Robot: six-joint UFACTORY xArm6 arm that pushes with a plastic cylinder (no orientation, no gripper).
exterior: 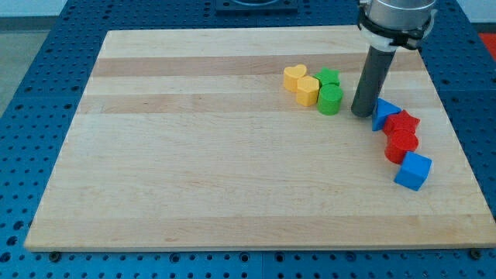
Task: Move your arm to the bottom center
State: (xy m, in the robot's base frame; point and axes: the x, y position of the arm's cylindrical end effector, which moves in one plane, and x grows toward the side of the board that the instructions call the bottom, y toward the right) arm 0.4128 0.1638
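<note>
My tip (362, 114) rests on the wooden board (194, 170) at the view's upper right. It stands between the green cylinder (330, 99) on its left and the blue triangular block (384, 114) on its right, close to both. Left of the cylinder lie a yellow heart block, another yellow block and a green star block (328, 77), all bunched together. Right of the tip, a red star block (403, 122), a red block (401, 145) and a blue cube (412, 170) run in a line toward the view's lower right.
The board lies on a blue perforated table (46, 70). The arm's grey body (395, 15) enters from the view's top right.
</note>
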